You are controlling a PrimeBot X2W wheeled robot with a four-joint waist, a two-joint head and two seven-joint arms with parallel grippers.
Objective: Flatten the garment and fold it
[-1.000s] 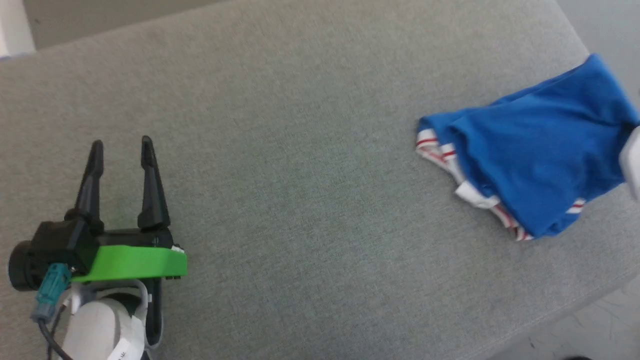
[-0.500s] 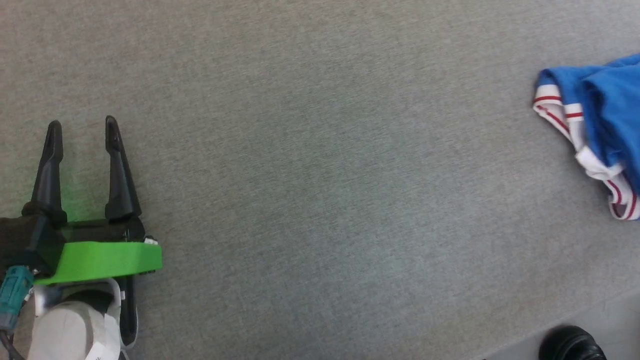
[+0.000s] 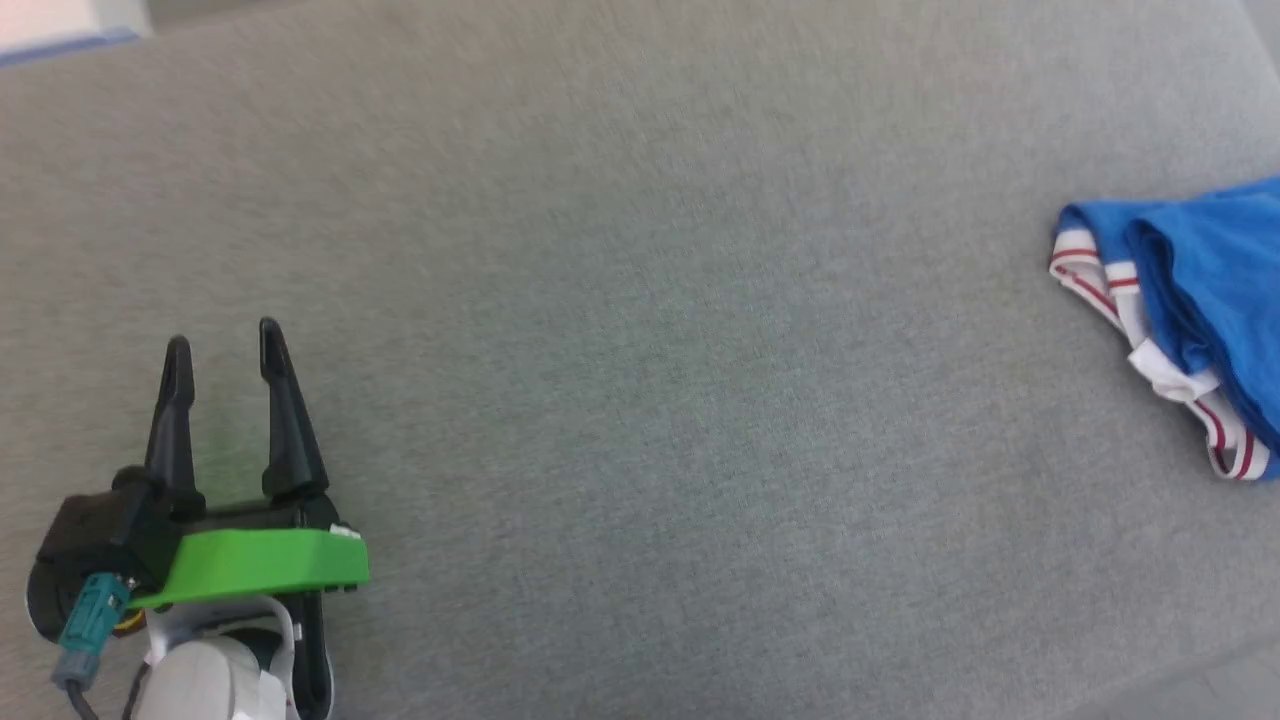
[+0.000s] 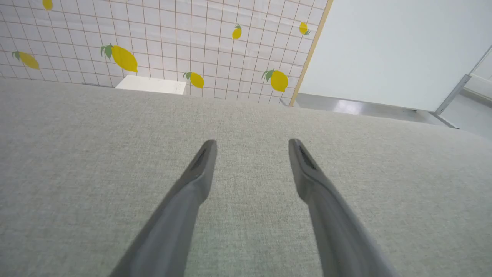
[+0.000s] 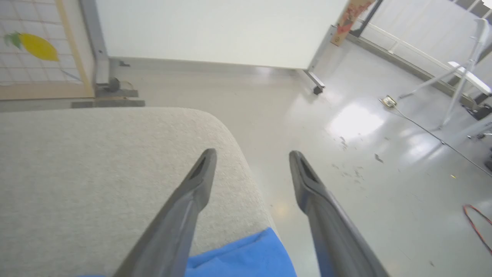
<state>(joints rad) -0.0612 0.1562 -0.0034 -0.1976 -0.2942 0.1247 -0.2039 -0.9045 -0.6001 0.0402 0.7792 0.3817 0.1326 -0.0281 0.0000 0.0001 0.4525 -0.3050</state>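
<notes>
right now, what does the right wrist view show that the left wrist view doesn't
Right wrist view: the blue garment under the open right pincer, the grey cushion ending in a rounded corner, a shiny floor with a red cable. Left wrist view: the open left pincer above the cushion, a white box by the wall. Both: the grey cushion, the lemon-print wall, a white panel.

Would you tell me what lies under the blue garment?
The garment lies bunched on the grey cushion, near its edge. Whatever sits beneath its folds is covered, so I cannot tell.
</notes>
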